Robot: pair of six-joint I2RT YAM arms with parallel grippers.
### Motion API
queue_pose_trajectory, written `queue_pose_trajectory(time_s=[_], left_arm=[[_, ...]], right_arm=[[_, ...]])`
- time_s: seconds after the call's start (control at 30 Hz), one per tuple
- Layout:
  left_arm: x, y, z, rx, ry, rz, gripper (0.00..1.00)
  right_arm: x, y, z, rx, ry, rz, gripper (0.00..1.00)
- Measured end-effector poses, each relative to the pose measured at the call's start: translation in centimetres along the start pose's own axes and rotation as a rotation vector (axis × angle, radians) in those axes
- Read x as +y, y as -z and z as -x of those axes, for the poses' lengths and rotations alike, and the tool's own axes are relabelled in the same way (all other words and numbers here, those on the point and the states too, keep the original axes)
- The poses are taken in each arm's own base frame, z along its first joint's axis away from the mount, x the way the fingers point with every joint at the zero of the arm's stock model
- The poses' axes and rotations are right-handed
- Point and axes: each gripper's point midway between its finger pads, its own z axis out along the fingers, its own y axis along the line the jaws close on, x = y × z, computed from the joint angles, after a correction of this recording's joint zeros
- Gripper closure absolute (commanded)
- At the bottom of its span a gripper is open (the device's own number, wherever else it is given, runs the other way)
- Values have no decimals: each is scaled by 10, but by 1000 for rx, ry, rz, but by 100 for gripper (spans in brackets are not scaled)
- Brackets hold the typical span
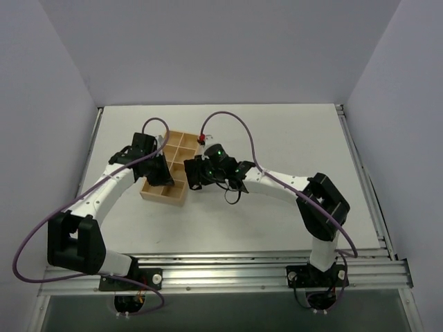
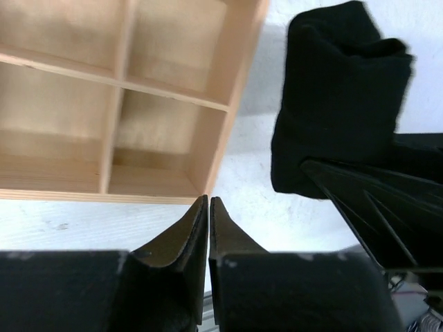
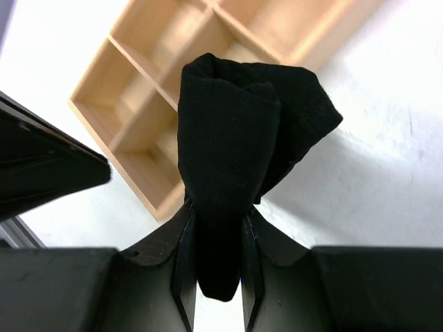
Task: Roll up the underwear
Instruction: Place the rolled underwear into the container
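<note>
Underwear point(image 3: 228, 159): pinched between the right jaws, narrow lower end sunk into the gap, rolled upper part standing out past the tips.
Right jaws: clamped on the underwear, one against each side of its narrow end.
Left jaws: pressed together with only a thin slit between the tips, holding nothing; underwear ahead of them and to their right.
Fabric: black, soft, matte, finely ribbed; gathered into a thick rounded bundle, with a loose flap on one side and a stitched hem along it.
Tray point(image 2: 235, 104): pale wood, smooth, with square open compartments and thin dividers; beyond both pairs of jaws, its near corner close to the left tips.
Table point(image 3: 387, 173): white, flat, faintly scuffed; below the bundle, contact impossible to tell.
</note>
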Motion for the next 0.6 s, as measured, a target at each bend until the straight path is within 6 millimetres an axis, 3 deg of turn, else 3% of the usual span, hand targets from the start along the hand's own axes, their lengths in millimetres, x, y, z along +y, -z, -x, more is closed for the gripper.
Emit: queue_pose_trajectory(time_s=[0.13,0.2,0.27,0.37,0.47,0.6], left_arm=[[23,5,18,-44,67,36,87],[38,9,27,-65,107,59,88],[54,13,33,-80,139,83,88],[66,15,36,-86,165,91,88],[69,13,31,-72,170,73,88],[63,9,18,-30,169,24,88]], right_arm=[[25,-22,36,-61,19,35,100],[37,-33,43,-81,29,53,100],[46,-45,39,-81,38,66,100],[52,-67,15,-41,55,64,100],[52,-85,-12,1,69,55,100],[62,-88,-14,-26,83,53,100]])
